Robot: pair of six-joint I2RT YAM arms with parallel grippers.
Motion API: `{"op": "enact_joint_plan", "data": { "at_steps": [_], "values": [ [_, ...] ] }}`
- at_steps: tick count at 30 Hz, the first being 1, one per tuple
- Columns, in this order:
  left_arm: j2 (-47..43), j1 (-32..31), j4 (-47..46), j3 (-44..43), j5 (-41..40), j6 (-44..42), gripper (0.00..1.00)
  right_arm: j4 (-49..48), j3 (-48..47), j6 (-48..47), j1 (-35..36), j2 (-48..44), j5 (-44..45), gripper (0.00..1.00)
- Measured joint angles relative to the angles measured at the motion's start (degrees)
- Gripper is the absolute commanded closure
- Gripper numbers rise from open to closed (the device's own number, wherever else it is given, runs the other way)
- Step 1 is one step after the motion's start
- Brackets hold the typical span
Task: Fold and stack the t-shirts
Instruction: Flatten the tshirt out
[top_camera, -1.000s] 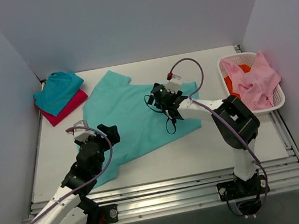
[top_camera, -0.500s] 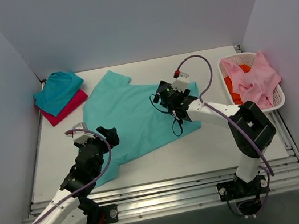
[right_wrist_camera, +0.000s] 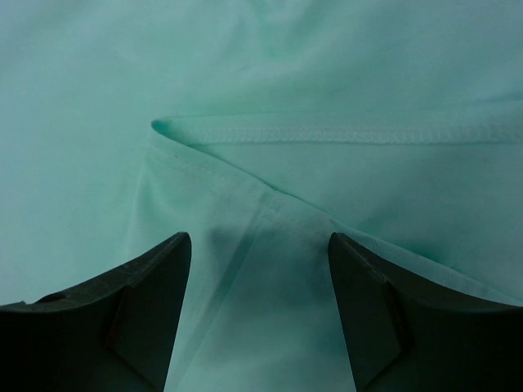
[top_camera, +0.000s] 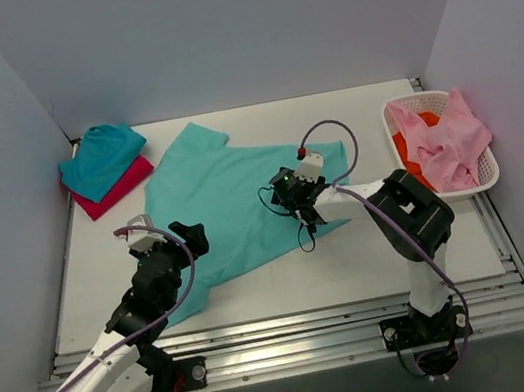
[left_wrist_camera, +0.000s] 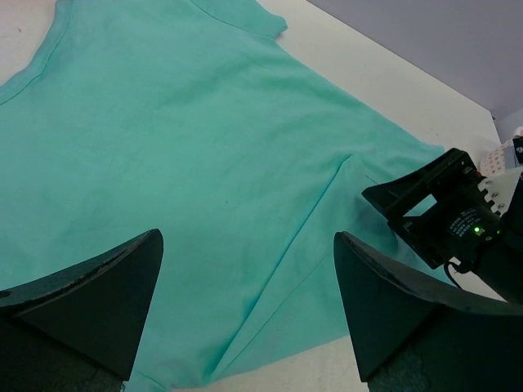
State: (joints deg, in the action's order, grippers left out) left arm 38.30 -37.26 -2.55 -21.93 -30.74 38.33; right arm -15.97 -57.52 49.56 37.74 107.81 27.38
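A large mint-green t-shirt lies spread on the white table, with a fold crease running through it. A teal t-shirt lies folded on a magenta-red one at the back left. My left gripper is open and empty above the shirt's left part; its view shows cloth between the fingers. My right gripper is open, low over the shirt's right part; its view shows a folded hem just ahead of the fingertips.
A white lattice basket stands at the right edge, holding pink cloth and something orange. Grey walls close in the back and both sides. Bare table lies in front of the shirt.
My right gripper moved right, then came back left and lower onto the shirt's right part. The left gripper has held still.
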Motion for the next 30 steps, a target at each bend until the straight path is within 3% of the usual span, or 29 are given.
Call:
{"op": "enact_joint_plan", "data": {
  "at_steps": [13, 14, 15, 17, 18, 21, 30],
  "values": [
    [0.57, 0.24, -0.17, 0.59, -0.09, 0.0, 0.06, -3.39, -6.58, -0.76, 0.61, 5.55, -2.14, 0.44],
    [0.74, 0.24, -0.2, 0.59, -0.09, 0.0, 0.06, -3.21, -6.69, -0.92, 0.59, 5.55, -2.29, 0.47],
    [1.01, 0.24, -0.22, 0.61, -0.09, 0.0, 0.06, -3.04, -6.8, -1.2, 0.57, 5.57, -2.43, 0.63],
    [1.4, 0.24, -0.24, 0.61, -0.09, -0.02, 0.06, -3.08, -6.82, -1.75, 0.46, 5.7, -3.15, 0.75],
    [1.51, 0.24, -0.24, 0.61, -0.09, -0.02, 0.06, -3.13, -6.88, -1.92, 0.35, 6.03, -3.74, 0.87],
    [1.51, 0.24, -0.24, 0.61, -0.09, -0.02, 0.06, -3.82, -7.58, -2.4, 0.11, 7.28, -4.57, 0.99],
    [-0.24, 0.33, -0.42, 1.27, -0.09, -0.02, 0.06, -6.99, -10.14, -2.78, -0.22, 10.25, -5.95, 1.0]
  ]
}}
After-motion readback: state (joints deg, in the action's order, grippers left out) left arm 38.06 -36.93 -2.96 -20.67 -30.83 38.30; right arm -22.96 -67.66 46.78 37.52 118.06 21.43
